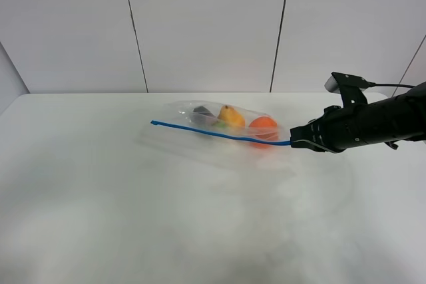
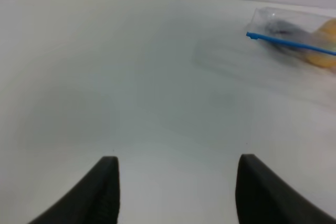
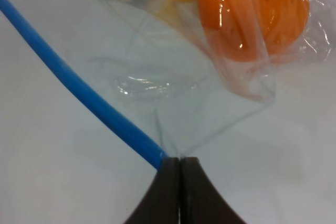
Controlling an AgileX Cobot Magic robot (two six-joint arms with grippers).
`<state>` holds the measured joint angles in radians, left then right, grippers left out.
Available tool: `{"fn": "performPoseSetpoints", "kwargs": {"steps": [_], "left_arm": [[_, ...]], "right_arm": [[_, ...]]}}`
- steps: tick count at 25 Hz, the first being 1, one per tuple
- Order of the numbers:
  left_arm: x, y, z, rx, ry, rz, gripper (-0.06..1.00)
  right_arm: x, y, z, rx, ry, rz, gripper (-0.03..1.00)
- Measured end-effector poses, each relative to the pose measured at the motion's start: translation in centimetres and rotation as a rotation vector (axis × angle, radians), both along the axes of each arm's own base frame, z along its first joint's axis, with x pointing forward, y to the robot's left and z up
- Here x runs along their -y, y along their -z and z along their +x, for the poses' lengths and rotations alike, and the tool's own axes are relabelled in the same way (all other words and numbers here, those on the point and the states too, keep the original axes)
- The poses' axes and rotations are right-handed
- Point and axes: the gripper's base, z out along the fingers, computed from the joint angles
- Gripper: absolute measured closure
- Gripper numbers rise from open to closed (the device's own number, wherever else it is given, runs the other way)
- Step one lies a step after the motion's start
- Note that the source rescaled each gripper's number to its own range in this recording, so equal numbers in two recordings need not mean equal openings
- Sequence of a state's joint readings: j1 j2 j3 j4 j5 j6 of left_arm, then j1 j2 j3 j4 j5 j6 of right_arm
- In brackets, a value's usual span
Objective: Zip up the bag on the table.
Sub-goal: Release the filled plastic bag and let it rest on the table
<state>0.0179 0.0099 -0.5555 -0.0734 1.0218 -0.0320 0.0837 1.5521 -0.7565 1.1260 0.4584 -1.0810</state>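
The clear plastic bag (image 1: 219,134) lies on the white table (image 1: 133,217), with a purple eggplant, a yellow fruit and an orange showing through it. Its blue zipper strip (image 1: 206,132) runs from left to right. My right gripper (image 1: 293,143) is shut on the right end of the strip; in the right wrist view its fingers (image 3: 180,165) pinch the blue strip (image 3: 79,87) and the bag corner (image 3: 220,66). My left gripper (image 2: 176,182) is open and empty over bare table, with the bag's left end (image 2: 294,40) well away from it.
A white panelled wall (image 1: 213,24) stands behind the table's far edge.
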Motion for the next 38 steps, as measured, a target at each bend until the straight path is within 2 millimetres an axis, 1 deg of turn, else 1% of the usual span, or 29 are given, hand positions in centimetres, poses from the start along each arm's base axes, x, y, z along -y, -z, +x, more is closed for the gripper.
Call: {"fn": "performPoseSetpoints", "kwargs": {"steps": [4, 9, 16, 28, 38], "left_arm": [[0.0, 0.8, 0.0, -0.027, 0.001, 0.000, 0.24], [0.0, 0.8, 0.1, -0.025, -0.001, 0.005, 0.24], [0.0, 1.7, 0.4, -0.065, 0.000, 0.007, 0.24], [0.0, 2.2, 0.5, -0.091, 0.003, 0.010, 0.24], [0.0, 2.2, 0.5, -0.091, 0.003, 0.011, 0.24]], "right_arm": [[0.0, 0.0, 0.0, 0.000, 0.001, 0.000, 0.97], [0.0, 0.0, 0.0, 0.000, 0.001, 0.000, 0.97], [0.0, 0.0, 0.0, -0.001, 0.004, 0.002, 0.97], [0.0, 0.0, 0.0, -0.001, 0.003, 0.001, 0.97], [0.1, 0.0, 0.0, -0.001, 0.013, 0.001, 0.97]]}}
